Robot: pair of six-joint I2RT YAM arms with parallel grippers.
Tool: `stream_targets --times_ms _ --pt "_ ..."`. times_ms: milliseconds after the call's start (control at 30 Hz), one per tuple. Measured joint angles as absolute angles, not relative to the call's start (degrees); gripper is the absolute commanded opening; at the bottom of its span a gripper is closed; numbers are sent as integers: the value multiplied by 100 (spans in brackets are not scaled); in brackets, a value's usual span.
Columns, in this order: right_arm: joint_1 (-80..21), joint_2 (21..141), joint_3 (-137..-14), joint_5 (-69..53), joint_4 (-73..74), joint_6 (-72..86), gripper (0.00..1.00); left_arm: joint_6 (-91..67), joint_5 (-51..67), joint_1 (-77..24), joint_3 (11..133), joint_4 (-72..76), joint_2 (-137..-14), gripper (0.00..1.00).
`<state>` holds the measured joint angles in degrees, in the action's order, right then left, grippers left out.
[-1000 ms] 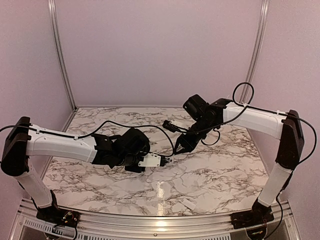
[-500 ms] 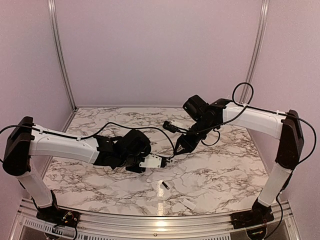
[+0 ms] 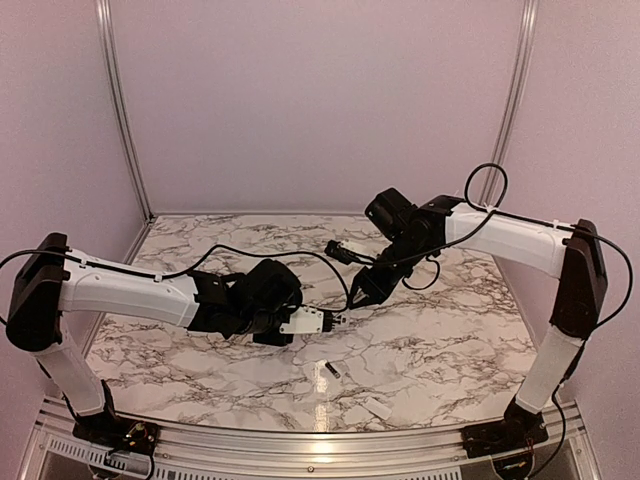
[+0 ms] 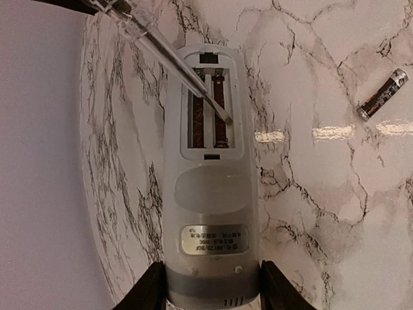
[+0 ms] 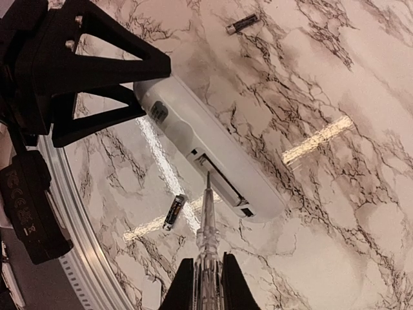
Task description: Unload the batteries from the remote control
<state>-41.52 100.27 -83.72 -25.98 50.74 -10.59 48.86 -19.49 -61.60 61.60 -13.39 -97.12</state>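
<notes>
White plastic is clamped in my left fingers: the remote control, gripped by its butt end with the back up and the hatch bared. My right fingers are clenched on the screwdriver, whose blade reaches into one bay.

A second ago the bench below was bare. Now a battery lies there beside a streak of glare, so it has dropped free. My right wrist view shows a second battery on the far side of the remote control, well apart from the first.

Both bays look brownish and empty, though I can't swear to it, so I judge the unloading as good as done. The small white cover lies nearer the front rail. Only the blade crosses the hatch.
</notes>
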Motion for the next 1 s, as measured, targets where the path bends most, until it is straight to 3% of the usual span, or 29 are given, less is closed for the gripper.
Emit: stream_targets --times_ms 1000 --pt "-4362 8370 -7835 -2585 4069 784 0 1671 -1730 -6160 5472 -875 -8779 0"
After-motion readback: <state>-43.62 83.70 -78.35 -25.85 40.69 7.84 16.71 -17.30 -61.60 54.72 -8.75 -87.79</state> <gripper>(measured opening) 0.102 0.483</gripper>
